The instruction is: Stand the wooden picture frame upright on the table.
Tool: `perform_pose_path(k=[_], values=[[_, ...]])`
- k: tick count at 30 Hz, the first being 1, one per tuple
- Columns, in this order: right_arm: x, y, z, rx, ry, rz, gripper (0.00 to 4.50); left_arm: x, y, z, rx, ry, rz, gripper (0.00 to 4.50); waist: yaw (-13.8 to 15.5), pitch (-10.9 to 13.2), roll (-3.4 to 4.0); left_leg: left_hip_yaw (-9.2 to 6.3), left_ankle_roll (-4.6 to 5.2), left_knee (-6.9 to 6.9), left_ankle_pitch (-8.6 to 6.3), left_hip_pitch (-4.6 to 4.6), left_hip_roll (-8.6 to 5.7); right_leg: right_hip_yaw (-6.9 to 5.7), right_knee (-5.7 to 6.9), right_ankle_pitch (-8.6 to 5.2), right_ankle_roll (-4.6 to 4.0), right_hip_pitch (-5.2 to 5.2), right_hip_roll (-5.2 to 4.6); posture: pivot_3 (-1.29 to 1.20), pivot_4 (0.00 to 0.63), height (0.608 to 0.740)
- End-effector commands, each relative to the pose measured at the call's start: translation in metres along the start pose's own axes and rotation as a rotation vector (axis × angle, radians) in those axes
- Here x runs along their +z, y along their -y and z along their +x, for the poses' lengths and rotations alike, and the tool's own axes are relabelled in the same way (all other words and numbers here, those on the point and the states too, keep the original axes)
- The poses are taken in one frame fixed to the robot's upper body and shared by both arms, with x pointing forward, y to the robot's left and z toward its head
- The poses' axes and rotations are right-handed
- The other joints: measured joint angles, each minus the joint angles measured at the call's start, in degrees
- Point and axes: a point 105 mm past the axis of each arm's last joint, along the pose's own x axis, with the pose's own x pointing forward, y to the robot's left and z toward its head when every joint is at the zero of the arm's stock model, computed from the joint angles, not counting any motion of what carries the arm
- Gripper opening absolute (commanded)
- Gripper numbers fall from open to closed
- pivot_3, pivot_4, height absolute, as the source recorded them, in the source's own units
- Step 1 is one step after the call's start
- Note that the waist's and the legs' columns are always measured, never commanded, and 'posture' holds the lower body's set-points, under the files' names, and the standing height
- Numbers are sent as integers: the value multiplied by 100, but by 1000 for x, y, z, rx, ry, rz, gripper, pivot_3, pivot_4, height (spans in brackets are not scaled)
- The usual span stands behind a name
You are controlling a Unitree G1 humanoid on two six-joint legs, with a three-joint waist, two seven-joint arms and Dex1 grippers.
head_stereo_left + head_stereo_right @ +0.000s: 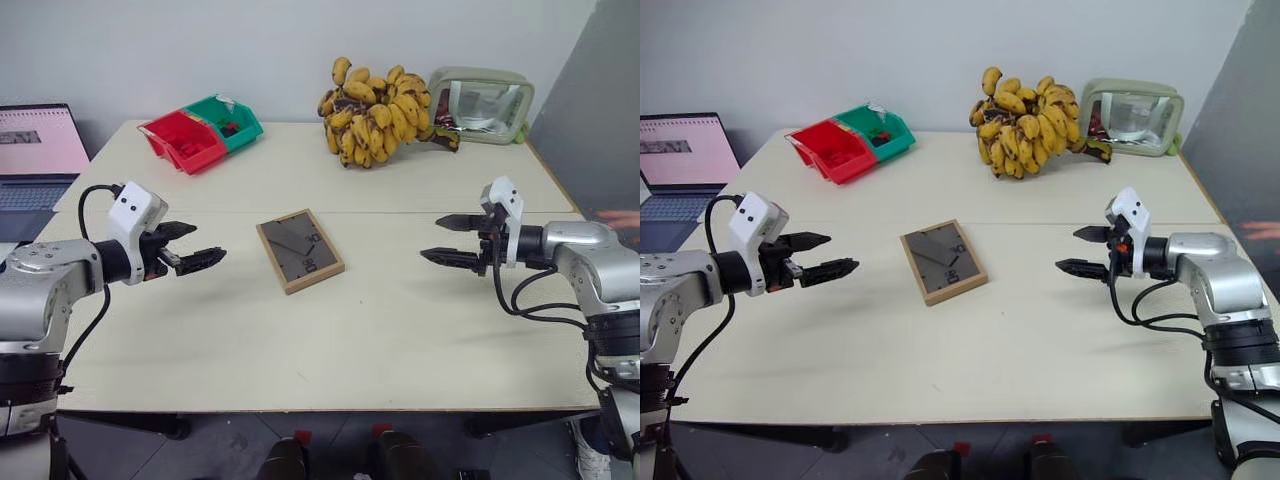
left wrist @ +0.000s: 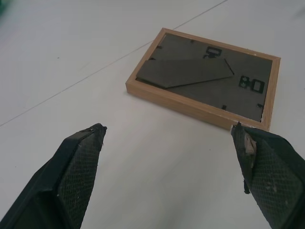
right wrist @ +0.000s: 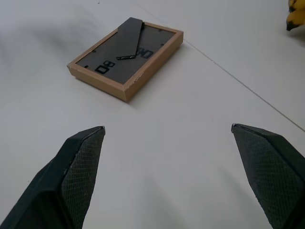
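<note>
The wooden picture frame lies flat in the middle of the table, face down, its dark grey back panel and folded stand facing up. It also appears in the left wrist view and the right wrist view. My left gripper hovers open to the frame's left, pointing toward it, with nothing between its fingers. My right gripper hovers open to the frame's right, also pointing at it and apart from it, fingers spread wide.
A large bunch of bananas sits at the table's back. A clear zip pouch with pale green edging stands behind it on the right. Red and green bins sit back left. A laptop is off the table's left side.
</note>
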Motion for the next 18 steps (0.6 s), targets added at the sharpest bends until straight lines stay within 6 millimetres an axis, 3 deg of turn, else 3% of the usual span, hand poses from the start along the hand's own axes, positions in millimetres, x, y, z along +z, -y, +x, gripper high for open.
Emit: perform_pose_path(k=[1,12,18], values=[[13,2,1,-7,32,-57,4494,8,2,-5,3,0,87,4500,-2,0,0,1,0,0,0,-1,0,1,1,0,0,-2,-1,0,150,740],[18,6,19,-12,47,-96,4494,5,-12,-6,107,49,9,4500,-13,0,0,3,0,1,0,-1,0,2,7,0,0,-6,-2,0,150,740],[23,24,49,-103,97,-95,3335,-5,-27,2,293,134,-74,3453,-4,0,0,1,0,5,0,1,2,1,15,1,0,-6,-2,0,150,740]])
